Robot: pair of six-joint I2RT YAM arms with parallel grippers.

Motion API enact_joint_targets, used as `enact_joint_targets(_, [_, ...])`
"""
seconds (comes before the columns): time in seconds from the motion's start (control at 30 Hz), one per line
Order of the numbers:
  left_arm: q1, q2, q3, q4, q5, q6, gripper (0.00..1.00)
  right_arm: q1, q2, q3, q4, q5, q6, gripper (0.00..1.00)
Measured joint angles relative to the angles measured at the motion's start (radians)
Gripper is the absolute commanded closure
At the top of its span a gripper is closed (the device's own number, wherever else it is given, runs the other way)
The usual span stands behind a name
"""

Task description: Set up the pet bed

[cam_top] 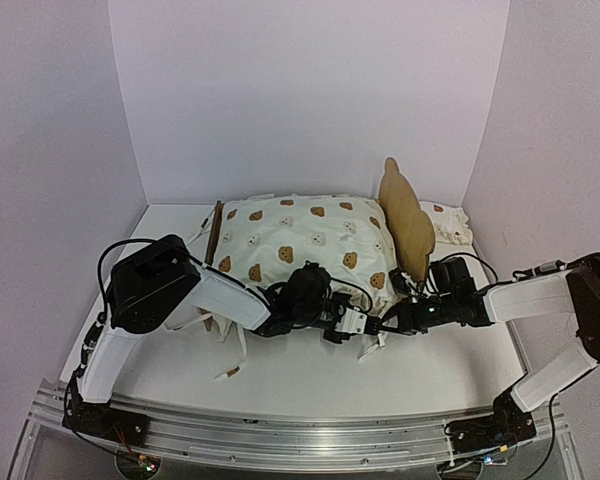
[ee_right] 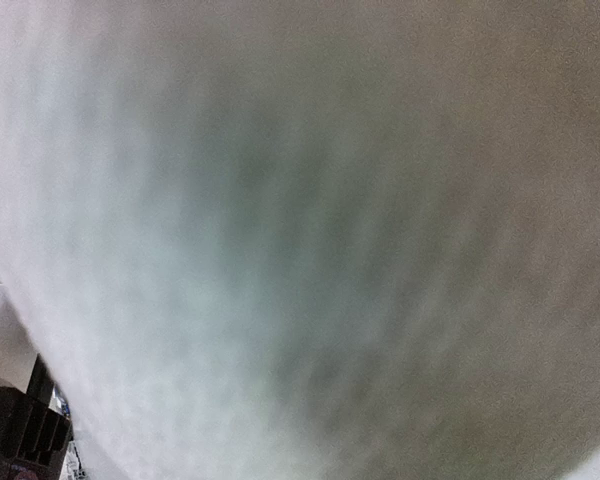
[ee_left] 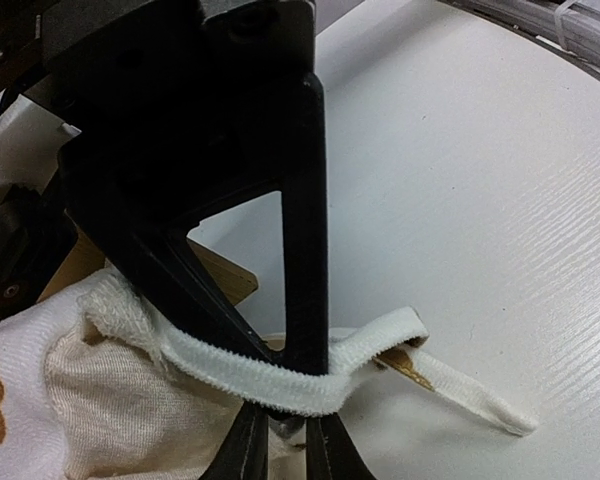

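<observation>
Nearest, along the near edge of the table (cam_top: 300, 385), a rail (cam_top: 280, 432) carries both arm bases; the bed (cam_top: 405, 215) lies crosswise at mid-table toward the back wall, its ear-shaped headboard upright at the right end, its plywood foot end (cam_top: 217, 233) at the left; a bear-print cushion (cam_top: 300, 245) fills it from end to end; a pillow (cam_top: 450, 225) lies just behind the headboard; loose strings (cam_top: 230, 360) trail onto the table from the cushion's near edge; the left gripper (cam_top: 358, 322) sits low at the cushion's near right corner, and the right gripper (cam_top: 402, 316) meets it almost tip to tip, below the headboard.

Left wrist view: the black fingers (ee_left: 305, 250) narrow to a near-touch at the bottom; a white string (ee_left: 280, 385) from the cushion (ee_left: 110, 400) corner lies across both where they converge, its free end on the table (ee_left: 480, 200); whether it is pinched between them I cannot tell; brown bed wood (ee_left: 225, 278) shows behind the fingers.

Right wrist view: a pale blurred surface (ee_right: 300, 240) fills almost everything; a dark ribbed part (ee_right: 15, 435) sits in the lower left corner, too little of it to identify; the fingers are hidden; the right gripper is clenched, whether on anything I cannot tell.
</observation>
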Motion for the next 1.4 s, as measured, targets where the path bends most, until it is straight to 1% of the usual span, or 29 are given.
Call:
enact_joint_targets(0.07, [0.001,0.002,0.0,0.001,0.006,0.007,1.0,0.0,0.0,0.0,-0.008,-0.007,0.0,1.0])
enact_joint_targets(0.27, [0.003,0.003,0.0,-0.001,0.009,0.012,1.0,0.0,0.0,0.0,-0.013,-0.008,-0.001,0.99])
enact_joint_targets(0.3, [0.003,0.003,-0.001,0.0,0.009,0.012,1.0,0.0,-0.001,0.0,-0.014,-0.007,-0.001,0.97])
enact_joint_targets(0.43, [0.003,0.003,-0.003,0.004,-0.004,0.001,1.0,0.002,-0.012,0.014,-0.056,0.017,-0.006,0.78])
enact_joint_targets(0.57, [-0.001,0.002,-0.008,0.011,-0.035,-0.034,1.0,0.006,-0.069,0.06,-0.197,0.118,-0.013,0.69])
enact_joint_targets(0.73, [-0.007,0.0,-0.009,0.007,-0.065,-0.099,1.0,0.011,-0.243,0.076,-0.351,0.279,0.03,0.65])
enact_joint_targets(0.83, [-0.007,-0.006,-0.013,-0.001,-0.073,-0.15,1.0,0.033,-0.353,0.057,-0.404,0.379,0.098,0.61])
enact_joint_targets(0.93, [-0.007,-0.017,-0.015,-0.017,-0.078,-0.194,1.0,0.098,-0.451,-0.005,-0.433,0.502,0.226,0.56])
enact_joint_targets(1.0, [-0.007,-0.023,-0.015,-0.019,-0.079,-0.216,1.0,0.195,-0.491,-0.063,-0.437,0.59,0.329,0.53])
enact_joint_targets(1.07, [-0.007,-0.029,-0.015,-0.019,-0.08,-0.234,1.0,0.291,-0.494,-0.1,-0.435,0.66,0.416,0.52])
enact_joint_targets(1.13, [-0.007,-0.032,-0.015,-0.019,-0.081,-0.243,1.0,0.374,-0.473,-0.115,-0.428,0.725,0.481,0.51])
enact_joint_targets(1.2, [-0.007,-0.034,-0.015,-0.019,-0.081,-0.25,1.0,0.436,-0.426,-0.118,-0.382,0.774,0.534,0.51])
enact_joint_targets(1.3, [-0.007,-0.034,-0.015,-0.019,-0.081,-0.259,1.0,0.471,-0.34,-0.122,-0.268,0.81,0.591,0.5])
enact_joint_targets(1.4, [-0.007,-0.035,-0.015,-0.019,-0.081,-0.261,1.0,0.474,-0.266,-0.142,-0.147,0.839,0.634,0.5])
